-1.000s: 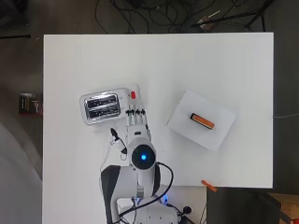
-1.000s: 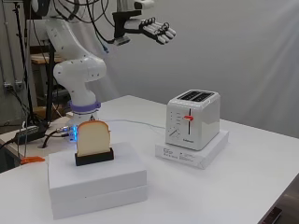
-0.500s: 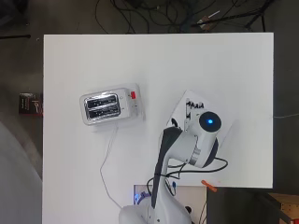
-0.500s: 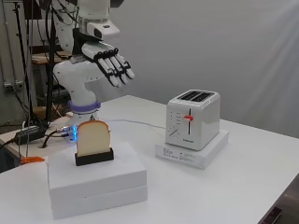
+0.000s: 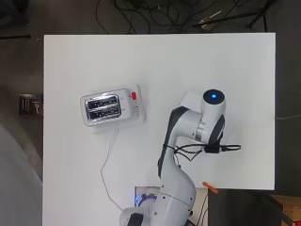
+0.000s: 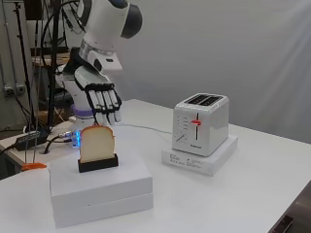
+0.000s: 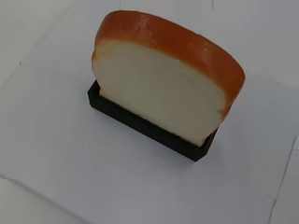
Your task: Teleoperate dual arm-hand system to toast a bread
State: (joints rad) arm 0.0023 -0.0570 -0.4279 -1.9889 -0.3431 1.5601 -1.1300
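A slice of bread (image 6: 97,142) (image 7: 163,88) with an orange crust stands upright in a black holder (image 6: 98,163) (image 7: 145,127) on a white box (image 6: 104,187). The hand (image 6: 103,101) hangs just above and behind the slice, fingers straight and pointing down, holding nothing. In the overhead view the arm covers the bread and the hand. The white toaster (image 5: 105,107) (image 6: 202,123) stands on a white pad at the left of the table, its two slots unfilled, its red lever (image 6: 196,121) up.
The toaster's cable (image 5: 107,165) runs to the table's near edge. A small orange object (image 5: 210,188) (image 6: 33,166) lies by the arm's base. A corner of the white box (image 5: 189,99) shows beside the arm.
The arm has swung from above the toaster across to the white box. The hand has come down until it hangs just over the bread slice, fingers still straight.
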